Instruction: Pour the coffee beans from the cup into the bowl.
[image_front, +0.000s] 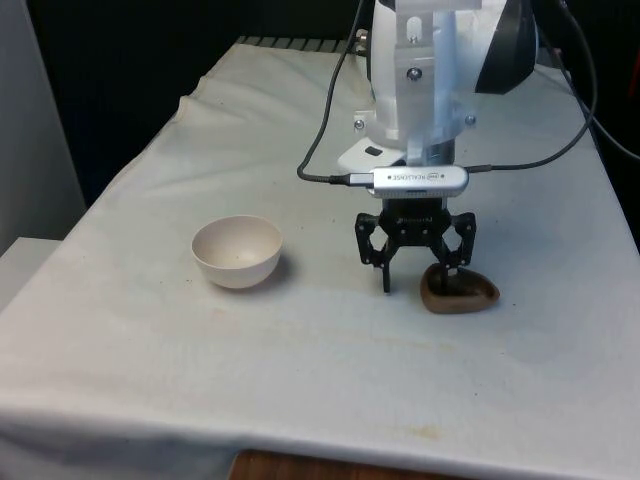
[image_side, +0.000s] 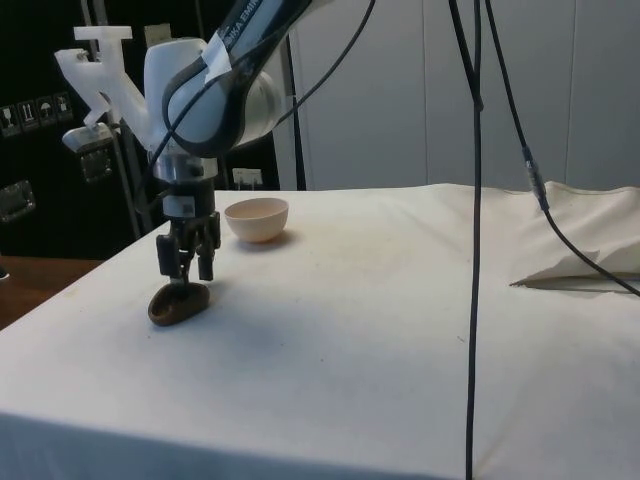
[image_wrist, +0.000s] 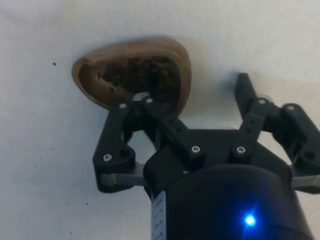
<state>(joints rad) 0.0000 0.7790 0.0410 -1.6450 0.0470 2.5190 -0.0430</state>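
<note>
A brown wooden cup (image_front: 472, 296) of dark coffee beans sits on the white cloth toward the front view's right. My gripper (image_front: 418, 282) is low over it and open. One finger dips into the cup among the beans, and the other stands outside it on the bowl's side, so the cup's wall lies between them. The wrist view shows the cup (image_wrist: 131, 74) with beans (image_wrist: 142, 75) inside and the gripper (image_wrist: 194, 92) spread wide. A cream bowl (image_front: 237, 251) stands upright and apart, toward the front view's left. From the side, the gripper (image_side: 187, 272) hangs just above the cup (image_side: 178, 305), with the bowl (image_side: 257, 218) behind.
A black cable (image_front: 320, 176) loops from the wrist. Another black cable (image_side: 472, 300) hangs down in the side view. The cloth bunches into a fold (image_side: 585, 262) near the far edge in that view. Bare cloth (image_front: 330, 340) lies between bowl and cup.
</note>
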